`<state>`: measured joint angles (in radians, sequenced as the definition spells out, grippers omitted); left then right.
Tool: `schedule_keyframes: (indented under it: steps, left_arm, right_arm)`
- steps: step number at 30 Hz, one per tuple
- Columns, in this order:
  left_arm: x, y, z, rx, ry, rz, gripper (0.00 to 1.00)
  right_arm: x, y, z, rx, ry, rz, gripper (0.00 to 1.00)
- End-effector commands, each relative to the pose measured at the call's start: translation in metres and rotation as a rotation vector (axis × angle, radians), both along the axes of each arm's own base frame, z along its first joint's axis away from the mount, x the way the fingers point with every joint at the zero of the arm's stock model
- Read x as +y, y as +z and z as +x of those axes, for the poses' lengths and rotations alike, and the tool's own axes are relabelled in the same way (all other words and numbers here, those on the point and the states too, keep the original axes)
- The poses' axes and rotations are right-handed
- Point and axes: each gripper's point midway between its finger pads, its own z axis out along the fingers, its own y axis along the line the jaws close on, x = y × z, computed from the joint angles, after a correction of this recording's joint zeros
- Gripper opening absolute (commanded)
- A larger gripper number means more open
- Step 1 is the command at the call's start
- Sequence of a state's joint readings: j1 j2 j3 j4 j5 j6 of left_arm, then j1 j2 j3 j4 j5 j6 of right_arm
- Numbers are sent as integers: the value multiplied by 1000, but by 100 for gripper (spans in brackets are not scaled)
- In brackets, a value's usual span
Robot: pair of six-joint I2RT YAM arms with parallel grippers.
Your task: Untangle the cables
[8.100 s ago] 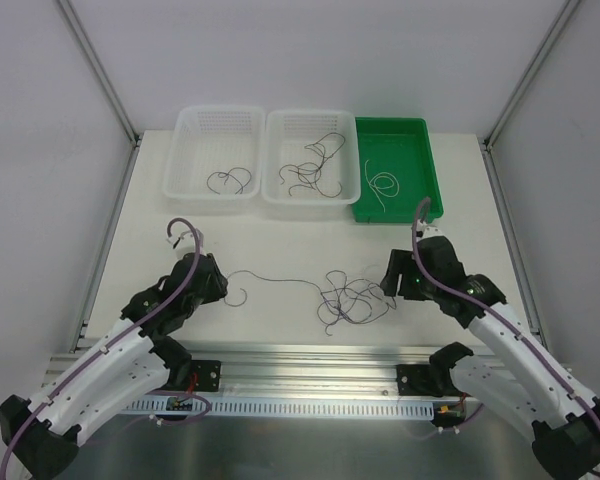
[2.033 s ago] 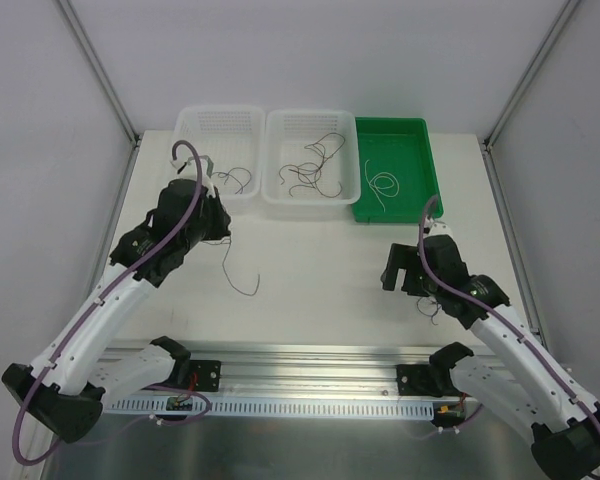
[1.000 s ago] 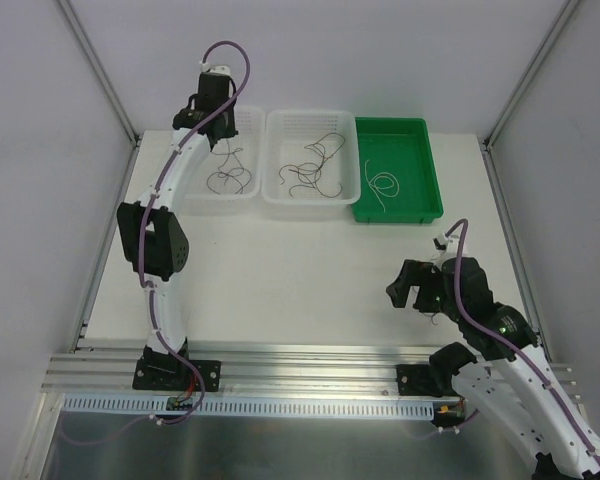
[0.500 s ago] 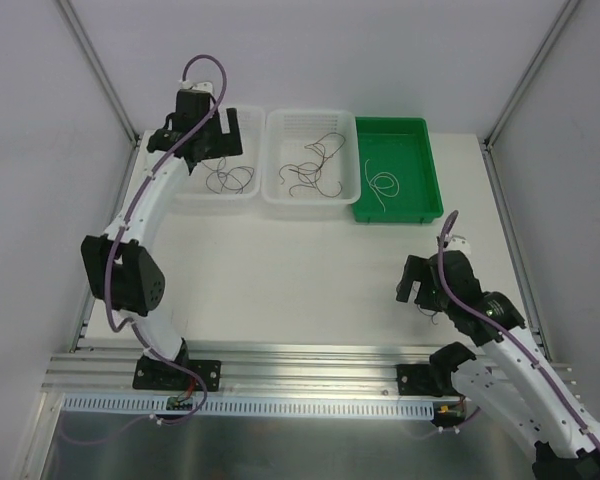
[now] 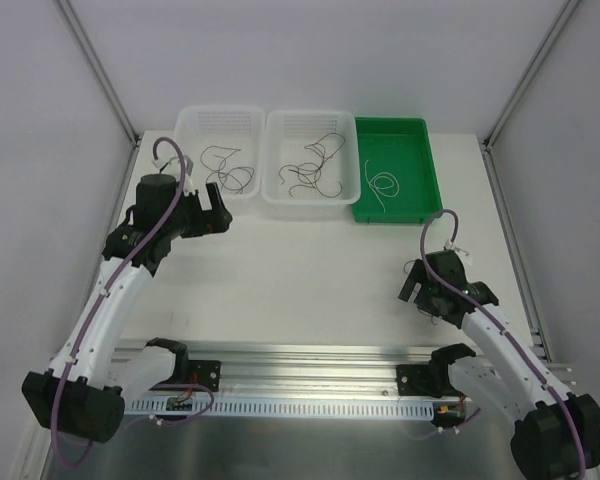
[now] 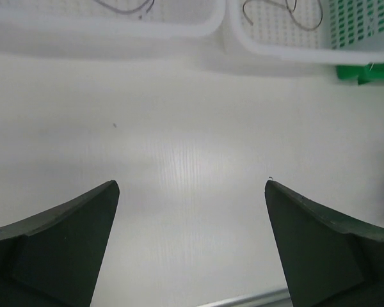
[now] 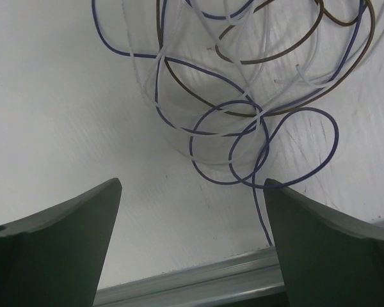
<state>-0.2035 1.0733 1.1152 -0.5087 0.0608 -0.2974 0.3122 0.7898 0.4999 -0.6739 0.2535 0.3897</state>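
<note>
A tangled clump of thin blue, brown and white cables (image 7: 243,83) lies on the table just beyond my right gripper (image 7: 192,184), which is open and holds nothing. One blue strand runs down beside its right finger (image 7: 320,243). In the top view the right gripper (image 5: 412,284) and its arm cover that clump. My left gripper (image 5: 216,207) stands open and empty over bare table (image 6: 191,184), just in front of the left basket. Loose dark cables lie in the left white basket (image 5: 227,170) and the middle white basket (image 5: 315,165). A white cable (image 5: 382,185) lies in the green tray.
Three containers stand in a row at the back: the left basket (image 5: 192,190), the middle basket (image 5: 278,198) and the green tray (image 5: 428,195). A metal rail (image 7: 211,281) runs along the table's near edge, close under the right gripper.
My left arm has drawn back from above the left basket to the table in front of it, with its jaws opened and a dark cable left in the basket. The right arm shifted slightly.
</note>
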Motion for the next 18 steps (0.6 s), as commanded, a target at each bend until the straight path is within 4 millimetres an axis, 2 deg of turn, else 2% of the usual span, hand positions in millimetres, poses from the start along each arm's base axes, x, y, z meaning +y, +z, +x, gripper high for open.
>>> schedule_keyframes:
  steps: [1,3,4,5,6,8,9,13,16,17,18]
  left_arm:
    - [-4,-27,-39,16,-72,-10,99]
    - [-2,-30,-54,-12,-78,-21,99]
    - [-1,-46,-62,17,-79,-19,99]
    - [0,-45,-67,-7,-80,-23,99]
    - [2,-57,-72,10,-77,-16,99]
    - [5,-62,-77,0,-70,-11,99]
    - [6,-70,-80,14,-66,-6,99]
    - [5,-75,-85,15,-79,-13,99]
    - [4,-73,-85,11,-88,-16,99]
    - [3,-74,-86,12,-91,-16,99]
    - [3,-74,-86,13,-93,-16,99]
  right_arm:
    - [6,-4,19,-33,-39,47,99]
    - [5,-9,24,-18,-45,38,97]
    - [5,-10,26,-17,-49,32,95]
    - [5,-11,28,-16,-51,28,93]
    - [4,-16,30,0,-51,17,88]
    - [3,-21,32,13,-53,2,83]
    - [3,-26,32,33,-50,-7,76]
    - [8,-41,32,87,-26,-1,63]
    - [18,-47,35,90,18,20,44]
    - [26,-49,34,98,57,18,27]
    - [33,-50,34,100,82,20,24]
